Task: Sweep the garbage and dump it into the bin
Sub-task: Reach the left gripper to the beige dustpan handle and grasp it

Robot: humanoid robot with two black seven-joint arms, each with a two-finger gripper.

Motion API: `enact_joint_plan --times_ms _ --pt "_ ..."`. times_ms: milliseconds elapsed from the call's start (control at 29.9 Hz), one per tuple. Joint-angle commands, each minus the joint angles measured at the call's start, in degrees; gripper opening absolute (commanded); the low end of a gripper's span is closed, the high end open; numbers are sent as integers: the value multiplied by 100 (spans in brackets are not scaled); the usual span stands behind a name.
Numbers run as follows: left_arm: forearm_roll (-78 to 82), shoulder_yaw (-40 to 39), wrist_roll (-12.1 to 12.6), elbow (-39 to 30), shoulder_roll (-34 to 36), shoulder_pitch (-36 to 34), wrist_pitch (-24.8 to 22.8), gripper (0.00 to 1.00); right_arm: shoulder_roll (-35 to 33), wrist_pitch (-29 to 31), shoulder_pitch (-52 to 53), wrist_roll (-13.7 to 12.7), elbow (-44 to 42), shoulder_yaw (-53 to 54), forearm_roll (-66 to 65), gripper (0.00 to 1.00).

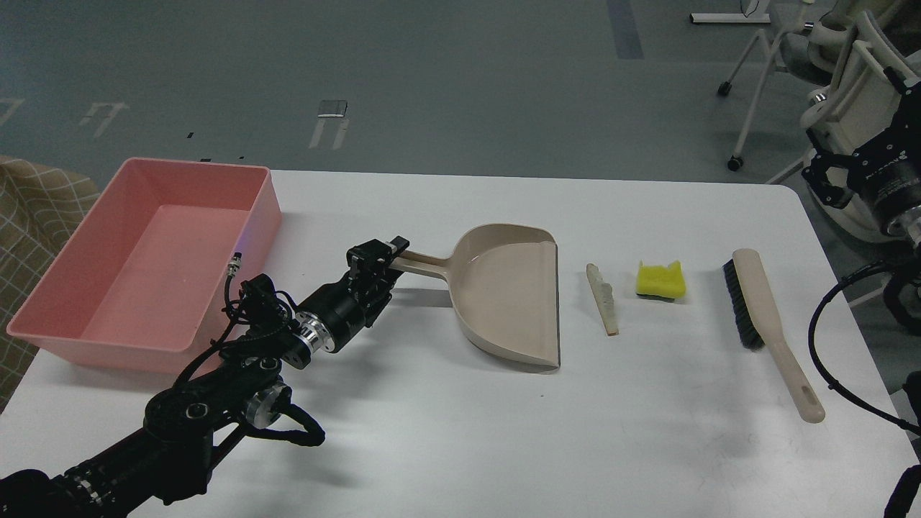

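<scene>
Head view shows an early stage: left end effector point(380, 260) closed on the dustpan point(512, 295) handle, 2 garbage scraps point(660, 280) unswept on the counter point(460, 432), brush point(759, 316) untouched, bin point(147, 262) empty.

Bare table point(446, 432) lies open in front of dustpan point(507, 295) and brush point(763, 316).

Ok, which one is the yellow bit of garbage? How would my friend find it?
Start at the white table and find the beige dustpan in the middle. Go right, past the thin pale wedge, and stop before the long-handled brush. The yellow sponge block sits between those two, touching neither; it is the only bright yellow thing there, small and chunky with a notched top edge.
</scene>
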Motion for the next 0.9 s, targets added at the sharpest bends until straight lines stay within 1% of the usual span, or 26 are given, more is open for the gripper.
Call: enact_joint_plan --times_ms 0,100,167,301,401,502,535,569,636,669,702,769,803,836,870 --pt "0 -3 -122 -15 -9 6 -10 20 4 0 -13 0 -4 -1 0 100" --pt "0 -3 -122 -24 0 -3 8 18 -14 0 -31 0 4 -1 0 100" --pt "0 -3 -131 -24 27 -20 8 12 -49 -9 -109 -9 144 -9 0 100" --pt "8 5 -131 -24 53 -55 8 11 -128 -27 -250 -18 391 -36 -18 100" --pt "9 -3 -131 -94 184 -82 8 9 -382 -27 -295 -9 549 -115 -79 100" --pt "0 -12 -149 -138 360 -117 8 8 -830 17 -452 -9 646 -246 -202 100" --pt "0 -12 -149 -181 482 -169 8 7 -1179 35 -601 -9 724 -412 -289 100" --pt "0 -12 -149 -199 545 -187 -10 7 -1357 35 -663 -9 803 -509 -325 100" --pt "8 -12 -149 -296 720 -187 -27 6 -2024 35 -961 -9 1373 -930 -369 100" --pt "26 -3 -149 -331 764 -187 -28 6 -2175 35 -1049 -9 1523 -1019 -387 100" --pt "70 -3 -175 -401 835 -179 -28 4 -2498 44 -1207 -9 1812 -1142 -422 100" --pt "122 -3 -245 -472 888 -170 -36 3 -2851 79 -1340 -9 2095 -1205 -492 100" --pt "184 -3 -332 -524 914 -144 -36 1 -3183 166 -1480 -9 2227 -1222 -562 100" --pt "254 -3 -403 -577 914 -117 -36 0 -3474 332 -1594 -9 2237 -1231 -632 100" --pt "298 -3 -421 -586 914 -108 -28 0 -3564 348 -1648 0 2237 -1231 -668 100"
